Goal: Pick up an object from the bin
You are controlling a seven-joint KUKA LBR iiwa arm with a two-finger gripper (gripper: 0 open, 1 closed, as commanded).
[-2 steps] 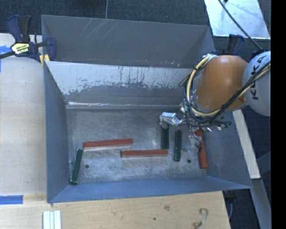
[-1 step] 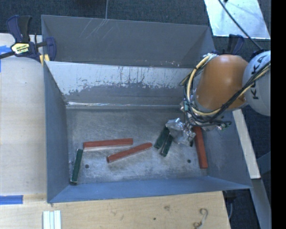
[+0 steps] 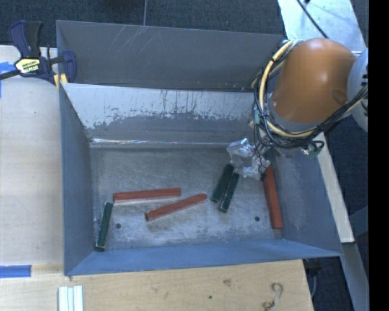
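Green sticks near the bin's right wall, hand just above their top ends, spread can't be told; likely the approach step, next a short descent and close.

The bin's floor lies open across its rear and left, from the sloped back wall down to the upper red stick and the lower red stick, which lie close together at mid-floor. A dark green stick sits tight in the front left corner. The right side is crowded. The arm's orange cover overhangs the rear corner, the gripper stands just above a pair of dark green sticks, and a third red stick lies along the right wall's foot.
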